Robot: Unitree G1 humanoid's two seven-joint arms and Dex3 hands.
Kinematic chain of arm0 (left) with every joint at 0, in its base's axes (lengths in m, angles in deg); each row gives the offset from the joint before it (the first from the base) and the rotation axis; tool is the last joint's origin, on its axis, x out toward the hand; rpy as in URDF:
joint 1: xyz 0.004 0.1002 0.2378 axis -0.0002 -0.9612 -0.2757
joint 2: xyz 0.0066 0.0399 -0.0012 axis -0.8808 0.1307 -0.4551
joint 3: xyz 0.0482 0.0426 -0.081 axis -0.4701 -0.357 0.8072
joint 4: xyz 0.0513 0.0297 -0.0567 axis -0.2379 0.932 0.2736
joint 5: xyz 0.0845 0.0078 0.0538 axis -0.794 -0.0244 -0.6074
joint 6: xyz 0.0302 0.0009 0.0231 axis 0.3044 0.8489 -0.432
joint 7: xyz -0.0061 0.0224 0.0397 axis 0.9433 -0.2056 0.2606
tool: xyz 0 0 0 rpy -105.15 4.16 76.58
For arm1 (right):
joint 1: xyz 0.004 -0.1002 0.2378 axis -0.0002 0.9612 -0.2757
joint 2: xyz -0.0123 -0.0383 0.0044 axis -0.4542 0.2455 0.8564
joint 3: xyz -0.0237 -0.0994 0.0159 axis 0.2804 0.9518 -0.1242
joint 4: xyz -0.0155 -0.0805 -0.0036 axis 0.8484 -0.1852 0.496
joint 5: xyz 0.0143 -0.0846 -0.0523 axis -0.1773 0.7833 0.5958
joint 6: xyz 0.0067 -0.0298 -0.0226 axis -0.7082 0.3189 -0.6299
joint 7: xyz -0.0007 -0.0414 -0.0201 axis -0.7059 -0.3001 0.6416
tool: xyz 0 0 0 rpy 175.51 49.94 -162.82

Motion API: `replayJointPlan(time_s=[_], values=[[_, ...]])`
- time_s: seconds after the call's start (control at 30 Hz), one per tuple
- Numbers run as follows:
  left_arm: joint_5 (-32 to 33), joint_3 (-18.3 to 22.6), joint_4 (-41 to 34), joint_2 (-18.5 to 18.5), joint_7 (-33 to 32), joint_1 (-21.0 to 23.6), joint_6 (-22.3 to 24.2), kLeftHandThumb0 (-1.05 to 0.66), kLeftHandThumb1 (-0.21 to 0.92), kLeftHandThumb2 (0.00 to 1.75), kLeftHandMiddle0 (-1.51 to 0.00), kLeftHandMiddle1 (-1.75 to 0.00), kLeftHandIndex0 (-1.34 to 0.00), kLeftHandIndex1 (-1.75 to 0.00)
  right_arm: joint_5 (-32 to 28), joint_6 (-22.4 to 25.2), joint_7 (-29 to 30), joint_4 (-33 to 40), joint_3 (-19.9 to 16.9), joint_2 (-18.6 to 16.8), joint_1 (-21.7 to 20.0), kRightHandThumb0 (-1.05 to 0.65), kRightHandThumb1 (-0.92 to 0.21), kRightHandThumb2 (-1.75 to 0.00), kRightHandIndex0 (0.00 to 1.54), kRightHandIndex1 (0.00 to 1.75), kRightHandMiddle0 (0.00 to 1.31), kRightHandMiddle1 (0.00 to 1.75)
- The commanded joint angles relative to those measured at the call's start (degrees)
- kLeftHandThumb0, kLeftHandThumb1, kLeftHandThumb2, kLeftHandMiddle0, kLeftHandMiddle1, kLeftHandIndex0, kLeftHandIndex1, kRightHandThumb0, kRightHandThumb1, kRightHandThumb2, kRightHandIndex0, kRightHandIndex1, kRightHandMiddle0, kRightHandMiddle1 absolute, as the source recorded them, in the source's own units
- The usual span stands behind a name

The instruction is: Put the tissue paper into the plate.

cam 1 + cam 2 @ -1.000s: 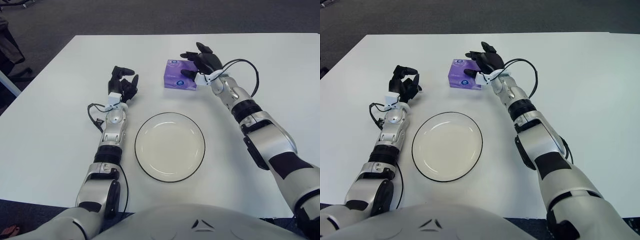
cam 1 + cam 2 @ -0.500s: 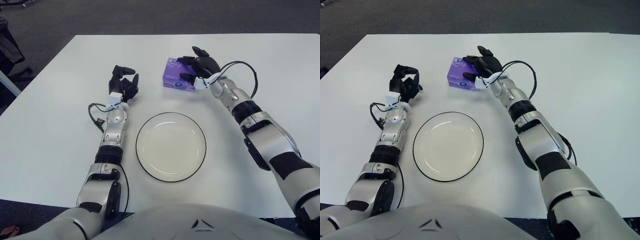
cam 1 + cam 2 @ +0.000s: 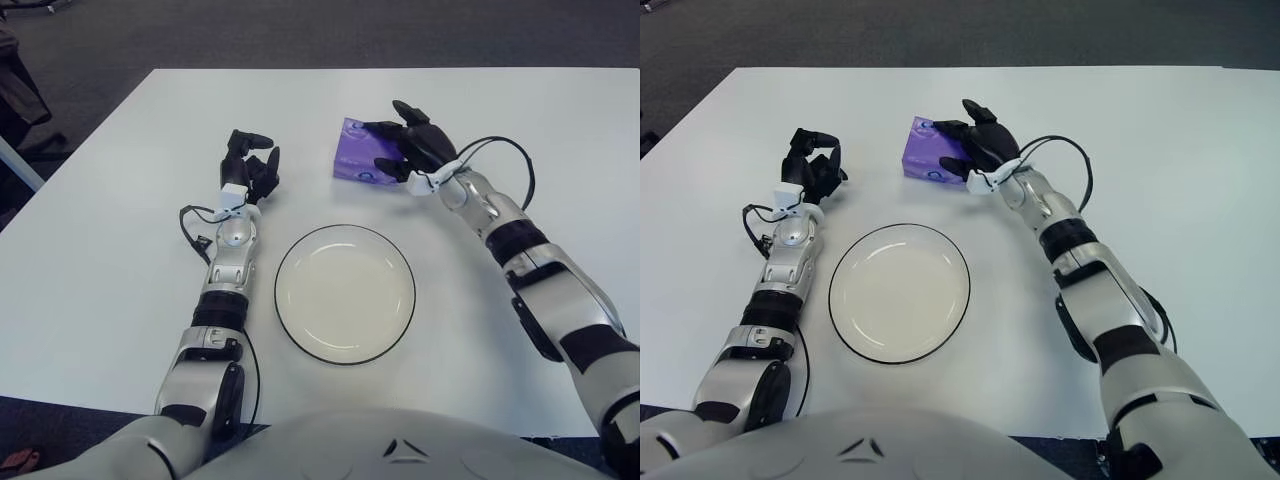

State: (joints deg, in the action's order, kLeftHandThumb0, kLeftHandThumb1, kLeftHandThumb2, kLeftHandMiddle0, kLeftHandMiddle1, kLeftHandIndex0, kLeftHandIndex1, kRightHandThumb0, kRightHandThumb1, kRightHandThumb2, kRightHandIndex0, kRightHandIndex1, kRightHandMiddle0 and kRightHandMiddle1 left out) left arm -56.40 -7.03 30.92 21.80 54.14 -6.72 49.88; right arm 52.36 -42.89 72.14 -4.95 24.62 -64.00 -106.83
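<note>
A purple tissue pack [image 3: 357, 160] is at the back of the white table, tilted with its far edge raised. My right hand [image 3: 408, 148] is shut on its right end, black fingers wrapped over the top and front. A round white plate [image 3: 345, 292] with a dark rim lies empty in the middle, nearer to me than the pack. My left hand [image 3: 250, 165] shows left of the plate, fingers curled and holding nothing.
The white table [image 3: 100, 250] spreads wide on both sides of the plate. Dark carpet lies beyond its far edge. A black cable loops off my right wrist [image 3: 495, 150].
My right hand has closed on the tissue pack and tipped it up, shifting slightly right. The left arm has stayed where it was.
</note>
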Motion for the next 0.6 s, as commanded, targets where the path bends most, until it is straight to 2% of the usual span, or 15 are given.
replayJointPlan(time_s=[0.0,0.4,0.57], values=[[-0.39,0.07,3.78,0.76,-0.38,-7.53,0.54,-0.37,0.82,0.51,-0.84,-1.75,-0.41,-1.59,0.3,1.45,-2.84,2.67,-0.14,2.47,4.49,-0.68,-0.92,-0.96,0.58,0.0,0.51,0.02],[-0.33,0.25,4.59,0.47,-0.2,-7.01,0.41,-0.37,0.82,0.52,-0.84,-1.75,-0.41,-1.58,-0.3,0.74,-4.96,11.78,-3.75,10.08,11.12,-0.69,-0.92,-0.97,0.59,0.01,0.51,0.02],[-0.35,0.3,5.04,0.43,-0.26,-6.74,0.27,-0.37,0.82,0.51,-0.84,-1.75,-0.41,-1.58,-0.85,1.28,-6.46,15.36,-5.67,11.68,13.14,-0.69,-0.92,-0.97,0.59,0.01,0.51,0.02]])
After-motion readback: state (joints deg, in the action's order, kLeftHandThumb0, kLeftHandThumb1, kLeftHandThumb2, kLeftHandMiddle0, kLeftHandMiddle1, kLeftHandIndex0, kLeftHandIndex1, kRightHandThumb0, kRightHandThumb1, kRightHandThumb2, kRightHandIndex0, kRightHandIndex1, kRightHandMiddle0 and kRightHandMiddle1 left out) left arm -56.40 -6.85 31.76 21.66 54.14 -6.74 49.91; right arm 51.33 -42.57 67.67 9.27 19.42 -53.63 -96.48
